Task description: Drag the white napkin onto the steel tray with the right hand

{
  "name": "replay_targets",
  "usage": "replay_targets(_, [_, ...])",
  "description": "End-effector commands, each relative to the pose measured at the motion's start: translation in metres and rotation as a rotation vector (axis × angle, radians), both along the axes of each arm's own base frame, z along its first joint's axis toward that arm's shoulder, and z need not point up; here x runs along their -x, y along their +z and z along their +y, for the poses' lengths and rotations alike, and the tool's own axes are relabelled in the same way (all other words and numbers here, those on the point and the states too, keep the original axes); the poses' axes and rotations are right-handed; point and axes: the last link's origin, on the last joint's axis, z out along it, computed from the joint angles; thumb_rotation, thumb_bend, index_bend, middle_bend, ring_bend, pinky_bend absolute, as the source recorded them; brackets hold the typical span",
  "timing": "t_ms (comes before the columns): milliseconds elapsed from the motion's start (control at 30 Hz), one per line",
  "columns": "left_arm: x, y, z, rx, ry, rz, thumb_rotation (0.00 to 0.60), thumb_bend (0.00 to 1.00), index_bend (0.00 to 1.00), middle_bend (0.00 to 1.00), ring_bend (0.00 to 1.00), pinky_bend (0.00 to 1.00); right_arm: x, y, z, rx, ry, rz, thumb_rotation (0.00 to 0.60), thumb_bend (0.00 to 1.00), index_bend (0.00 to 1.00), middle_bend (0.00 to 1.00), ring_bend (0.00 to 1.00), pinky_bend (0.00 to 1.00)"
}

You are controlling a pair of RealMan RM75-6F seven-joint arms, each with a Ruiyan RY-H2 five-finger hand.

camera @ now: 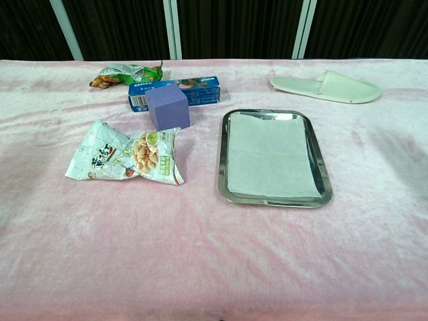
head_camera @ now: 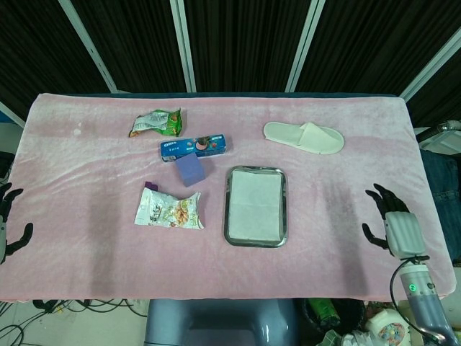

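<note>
The white napkin [camera: 271, 155] lies flat inside the steel tray [camera: 221, 167], and it fills almost the whole bottom. Only a thin shiny strip of tray shows around it. The tray is a rectangle with round corners and a raised rim, and it sits near the middle of the table on a soft pink cloth [head_camera: 86, 180] that looks fuzzy, like a blanket.

The right hand [head_camera: 395, 225] is far off at the right edge of the table, well apart from the tray. Its dark fingers [head_camera: 376, 196] are spread wide and it holds nothing. Between this hand and the tray there is a big bare patch of pink cloth. The left hand [head_camera: 9, 222] peeks in at the left edge (only the head view shows it). Its fingers are apart too, and nothing is in them.

To the left of the tray lies a crinkly snack bag [camera: 127, 155] with nuts pictured on it. Behind that sits a purple cube [camera: 168, 107] with smooth sides, touching a long blue cookie box [camera: 175, 92]. A green crumpled packet [camera: 126, 73] lies further back, near the box. A pale flat slipper [camera: 326, 87] rests behind the tray toward the right, apart from it. The front part of the cloth is open.
</note>
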Motion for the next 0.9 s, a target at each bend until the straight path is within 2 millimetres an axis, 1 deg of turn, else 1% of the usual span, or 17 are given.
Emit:
replay_targets(33, [0.000,0.001,-0.001,0.000,-0.001,0.003,0.600,0.38,0.18,0.08,0.00,0.01,0.009,-0.010,0.031,0.034,-0.016,-0.002,0.600,0.29,0.17,0.06,0.10,0.18])
replay_targets(167, [0.001,0.002,-0.001,0.000,-0.001,0.004,0.600,0.38,0.18,0.08,0.00,0.01,0.012,-0.015,0.050,0.066,-0.023,0.060,0.600,0.29,0.17,0.06,0.10,0.18])
replay_targets(333, [0.001,0.001,-0.001,0.004,0.001,0.007,0.600,0.37,0.18,0.08,0.00,0.01,0.017,-0.016,0.065,0.081,-0.037,0.114,0.600,0.29,0.17,0.06,0.10,0.18])
replay_targets(500, [0.001,0.001,-0.003,0.004,-0.001,0.013,0.600,0.38,0.18,0.08,0.00,0.01,0.022,-0.013,0.078,0.116,-0.061,0.121,0.600,0.29,0.16,0.06,0.10,0.18])
replay_targets(600, [0.001,0.001,-0.004,0.005,-0.001,0.017,0.600,0.37,0.18,0.08,0.00,0.01,0.024,-0.010,0.080,0.132,-0.064,0.135,0.600,0.29,0.16,0.05,0.10,0.18])
replay_targets(733, [0.000,0.000,-0.005,0.008,-0.003,0.025,0.600,0.38,0.18,0.08,0.00,0.01,0.022,-0.002,0.080,0.171,-0.055,0.141,0.600,0.29,0.15,0.05,0.10,0.18])
replay_targets(900, [0.001,-0.004,-0.008,0.032,0.005,0.042,0.600,0.38,0.18,0.08,0.00,0.01,0.020,0.000,0.080,0.174,-0.054,0.134,0.600,0.29,0.15,0.05,0.10,0.18])
